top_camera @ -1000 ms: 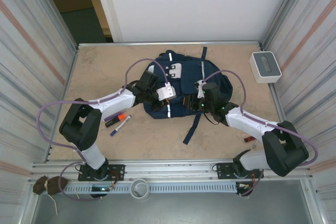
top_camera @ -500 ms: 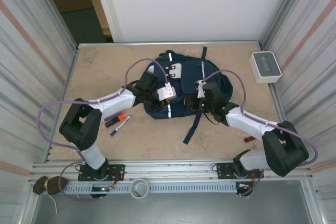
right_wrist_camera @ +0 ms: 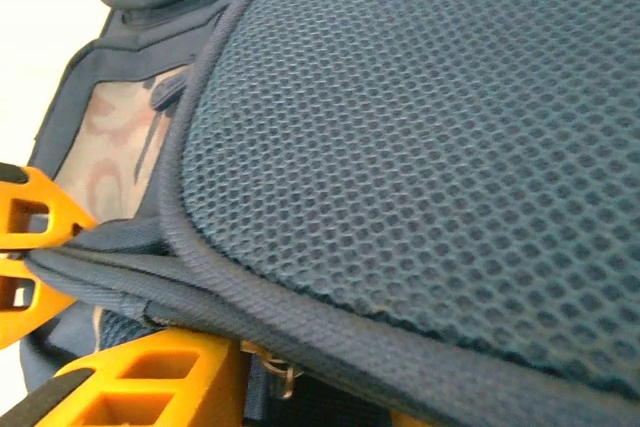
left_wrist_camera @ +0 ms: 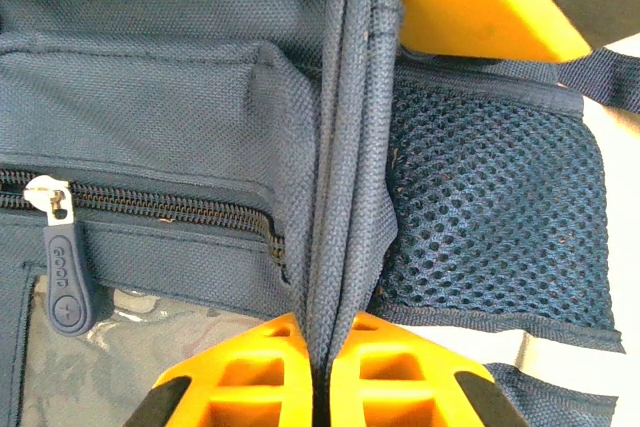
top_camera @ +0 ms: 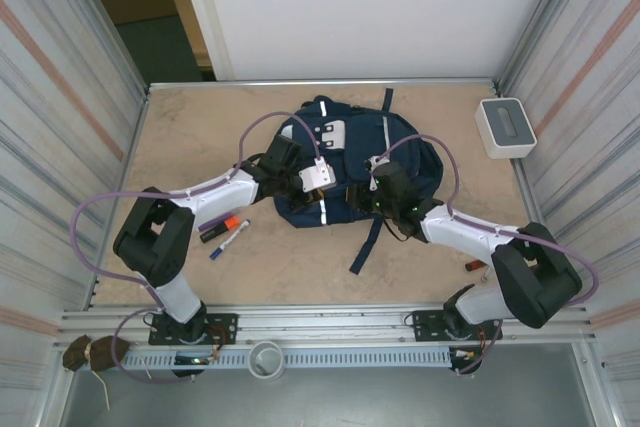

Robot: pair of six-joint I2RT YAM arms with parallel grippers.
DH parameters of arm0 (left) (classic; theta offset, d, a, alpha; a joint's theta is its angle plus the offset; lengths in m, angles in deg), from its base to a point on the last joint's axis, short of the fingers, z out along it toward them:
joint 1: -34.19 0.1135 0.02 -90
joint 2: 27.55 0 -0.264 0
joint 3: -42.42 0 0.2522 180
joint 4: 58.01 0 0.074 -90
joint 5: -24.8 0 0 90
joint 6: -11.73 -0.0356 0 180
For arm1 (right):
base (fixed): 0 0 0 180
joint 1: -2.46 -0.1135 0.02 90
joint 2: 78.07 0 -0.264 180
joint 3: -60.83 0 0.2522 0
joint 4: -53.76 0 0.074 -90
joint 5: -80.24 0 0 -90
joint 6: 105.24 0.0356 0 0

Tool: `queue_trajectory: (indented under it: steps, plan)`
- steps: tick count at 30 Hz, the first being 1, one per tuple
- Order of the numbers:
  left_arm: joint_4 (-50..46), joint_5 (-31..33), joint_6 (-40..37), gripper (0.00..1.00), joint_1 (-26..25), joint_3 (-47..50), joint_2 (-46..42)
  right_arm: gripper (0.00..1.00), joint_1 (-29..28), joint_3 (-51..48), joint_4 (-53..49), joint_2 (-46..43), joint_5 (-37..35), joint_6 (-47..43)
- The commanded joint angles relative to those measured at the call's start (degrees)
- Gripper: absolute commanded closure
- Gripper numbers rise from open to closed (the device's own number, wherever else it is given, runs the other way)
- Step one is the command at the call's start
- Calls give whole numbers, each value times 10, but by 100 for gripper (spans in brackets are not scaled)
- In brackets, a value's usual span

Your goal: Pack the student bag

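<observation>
Markers [top_camera: 225, 230] lie on the surface [top_camera: 180, 137] beside my left forearm, which stretches rightward from a sharply bent elbow. My left pincer [left_wrist_camera: 322, 337] is clamped tight on a raised seam of the student bag [top_camera: 345, 147], which lies mid-surface. Beside that seam a zipper pull [left_wrist_camera: 65, 282] carries embossed letters I cannot read for sure. My right arm folds in from the right, and my right pincer [right_wrist_camera: 130, 292] is closing on the piped edge of the bag's mesh panel. A white-grey box [top_camera: 505, 127] sits far right.
</observation>
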Motion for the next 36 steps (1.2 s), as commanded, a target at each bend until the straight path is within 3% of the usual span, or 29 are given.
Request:
queue_trajectory:
  steps: [1, 6, 12, 25, 32, 33, 36]
  plan:
    - [-17, -59, -10, 100, -8, -6, -3, 70, 10, 14, -3, 5, -77, -16]
    - [-20, -45, -18, 100, -8, -5, -3, 88, 30, 13, -24, -35, -77, -16]
    - [-25, -38, -21, 100, -7, -5, -1, 100, 62, 0, -56, -73, -48, -25]
    - [-18, -41, -12, 100, 23, 9, -19, 100, 166, -29, -153, -148, 46, -92]
    - [-10, -14, -8, 100, 35, 14, -23, 100, 172, -45, -129, -160, 180, -103]
    - [-10, -12, -7, 97, 31, 14, -27, 100, 170, -46, -121, -161, 198, -99]
    - [-8, 0, -11, 69, 11, 17, -44, 100, 156, -44, -114, -166, 214, -90]
